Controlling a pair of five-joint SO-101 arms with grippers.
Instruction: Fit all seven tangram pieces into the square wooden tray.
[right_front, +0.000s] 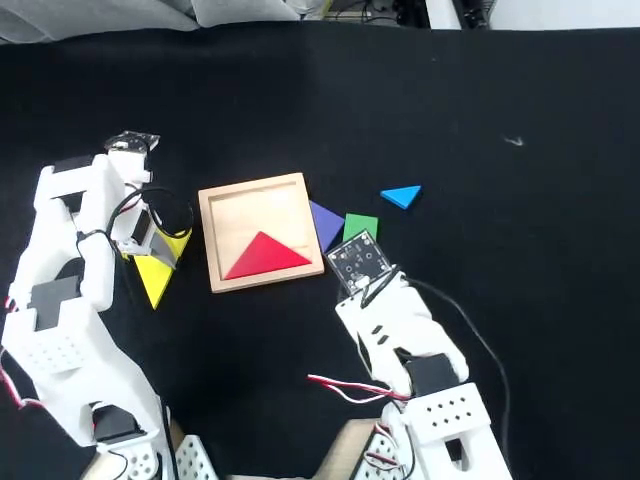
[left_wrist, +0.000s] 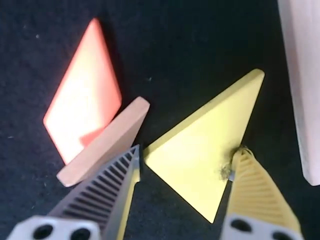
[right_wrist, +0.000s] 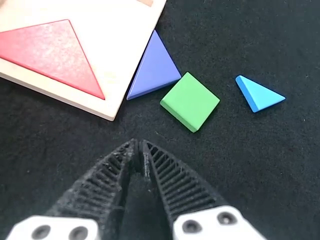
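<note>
The left end effector (left_wrist: 188, 151) stands released astride the yellow triangle (left_wrist: 210, 125) just beside the square wooden tray (left_wrist: 300, 75), so it should centre, then clench evenly without snagging the tan piece (left_wrist: 107, 142) alongside

In the high view, left of centre, the left arm (right_front: 75, 250) covers the upper part of the yellow triangle (right_front: 155, 282), and the wrist of the right arm (right_front: 362, 262) overlaps the lower corner of the green square (right_front: 362, 222). The wooden tray (left_wrist: 300, 75) is cut by the frame edge in both wrist views, the red triangle (right_wrist: 50, 47) in the right one. A pale speck (right_front: 513, 141), upper right of the high view, is too small to tell.
</note>
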